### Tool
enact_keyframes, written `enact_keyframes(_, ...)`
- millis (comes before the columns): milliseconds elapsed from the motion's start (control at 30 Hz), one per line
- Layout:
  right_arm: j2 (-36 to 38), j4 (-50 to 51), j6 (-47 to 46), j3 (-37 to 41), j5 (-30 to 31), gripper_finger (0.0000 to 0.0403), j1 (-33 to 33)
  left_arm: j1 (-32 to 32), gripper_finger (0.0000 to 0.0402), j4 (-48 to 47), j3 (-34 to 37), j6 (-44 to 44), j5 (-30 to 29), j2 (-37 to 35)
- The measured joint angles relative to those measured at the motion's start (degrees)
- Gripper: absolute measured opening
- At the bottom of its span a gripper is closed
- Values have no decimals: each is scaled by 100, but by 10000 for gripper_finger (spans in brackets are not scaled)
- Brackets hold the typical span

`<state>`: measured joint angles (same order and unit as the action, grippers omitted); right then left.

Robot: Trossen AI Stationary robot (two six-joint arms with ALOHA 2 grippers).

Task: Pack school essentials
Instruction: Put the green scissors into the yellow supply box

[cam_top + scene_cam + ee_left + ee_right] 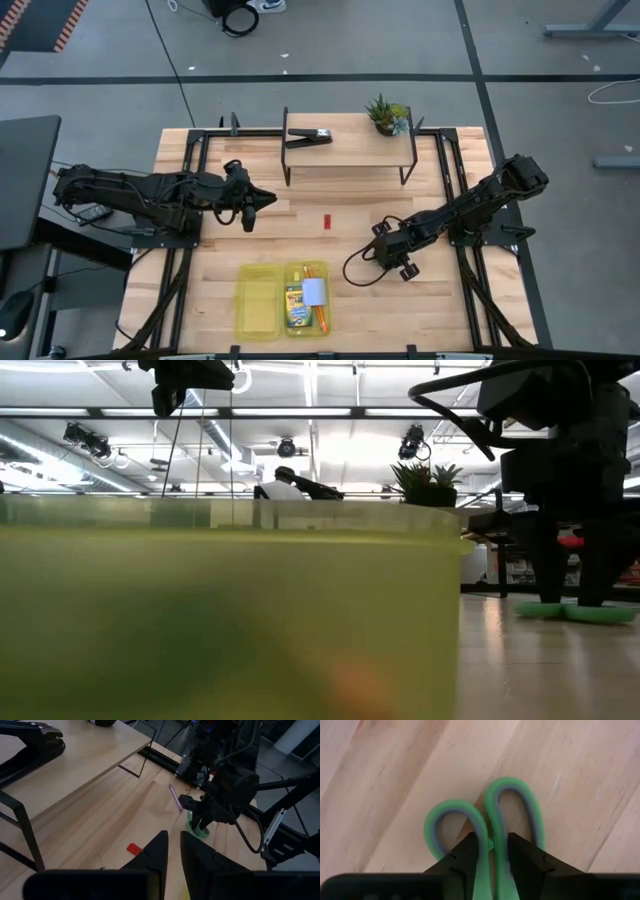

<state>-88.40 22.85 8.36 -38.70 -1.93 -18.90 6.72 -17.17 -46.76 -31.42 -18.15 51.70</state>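
Note:
The green-handled scissors [487, 827] lie flat on the table at the right, with my right gripper [493, 851] part open around their handles; the low view shows the green loops [575, 612] on the wood. My left gripper [171, 851] hangs shut and empty above the table's left middle [265, 202]. A short red piece [327, 221] lies between the arms, and a pink-purple pencil [175, 798] lies beyond the scissors. The yellow-green box [258, 300] near the front edge holds a crayon box [296, 308], an orange pencil [321, 315] and a pale block [315, 291]. My right gripper straddles the scissors where the two green handle loops meet [493, 837], one finger [467, 854] inside the left loop, the other [522, 855] inside the right one. The fingers come from above, pointing steeply down. The scissors lie flat on the table.
A raised wooden shelf [350, 155] at the far side carries a black clip-like tool [310, 137] and a small potted plant [387, 115]. Black rails run along both table sides. Bare wood lies between the red piece and the box.

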Motion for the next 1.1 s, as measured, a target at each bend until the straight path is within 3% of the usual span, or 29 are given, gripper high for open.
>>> enact_keyframes(133,-4,-64,0,9,-5,96,0,0,52,0,0,-108,0,0)
enact_keyframes(733,-52,-3,-6,-238,-13,104,0,0,61,2,0,-107,0,0)
enact_keyframes(967,-48,119,-29,-842,4,104,0,-19,70,5,0,-118,20,-15)
enact_keyframes(1100,-42,120,-323,-1287,320,106,2,-82,69,-3,-4,144,151,-192)
